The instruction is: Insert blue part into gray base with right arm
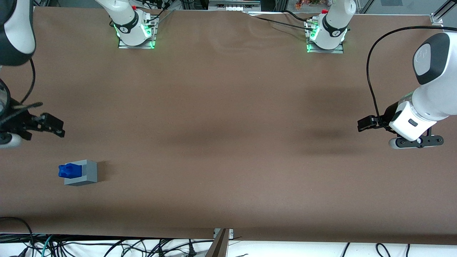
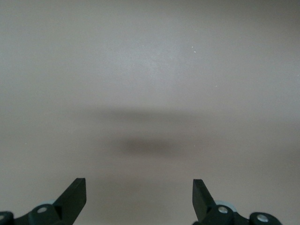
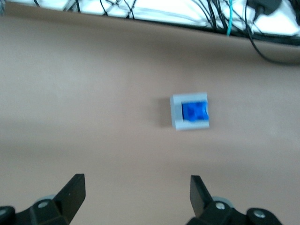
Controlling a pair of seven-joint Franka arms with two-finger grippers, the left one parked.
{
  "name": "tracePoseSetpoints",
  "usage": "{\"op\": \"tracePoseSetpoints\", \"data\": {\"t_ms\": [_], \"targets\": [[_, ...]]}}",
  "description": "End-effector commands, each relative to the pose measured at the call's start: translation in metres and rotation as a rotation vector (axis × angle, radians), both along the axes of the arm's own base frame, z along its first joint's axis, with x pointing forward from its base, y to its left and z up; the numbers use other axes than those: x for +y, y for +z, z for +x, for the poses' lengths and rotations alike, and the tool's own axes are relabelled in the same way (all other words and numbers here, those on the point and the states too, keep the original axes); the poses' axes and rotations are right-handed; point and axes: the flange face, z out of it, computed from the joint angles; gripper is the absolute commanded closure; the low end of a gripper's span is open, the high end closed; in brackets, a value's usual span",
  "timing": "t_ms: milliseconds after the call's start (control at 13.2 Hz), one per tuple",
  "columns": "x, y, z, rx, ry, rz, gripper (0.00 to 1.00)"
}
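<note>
The gray base rests on the brown table toward the working arm's end, with the blue part sitting in its recessed opening and sticking out of that face. In the right wrist view the blue part fills the square opening of the gray base. The right arm's gripper hangs above the table, farther from the front camera than the base and well apart from it. Its fingers stand wide open with only bare table between them; the gripper holds nothing.
Two arm mounts with green lights stand along the table's edge farthest from the front camera. Cables lie along the edge nearest that camera. A brown cloth covers the table.
</note>
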Motion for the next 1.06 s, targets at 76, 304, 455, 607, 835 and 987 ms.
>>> {"op": "tracePoseSetpoints", "data": {"t_ms": [76, 304, 455, 607, 835, 987], "targets": [[-0.015, 0.003, -0.036, 0.09, -0.019, -0.021, 0.01], [-0.025, 0.002, -0.042, 0.102, -0.046, -0.009, 0.01], [-0.026, 0.002, -0.045, 0.103, -0.095, -0.003, 0.01], [-0.021, 0.001, -0.045, 0.108, -0.109, -0.002, 0.01], [-0.016, -0.008, -0.039, 0.13, -0.095, -0.011, 0.01], [-0.017, -0.009, -0.039, 0.13, -0.092, -0.011, 0.01]]}}
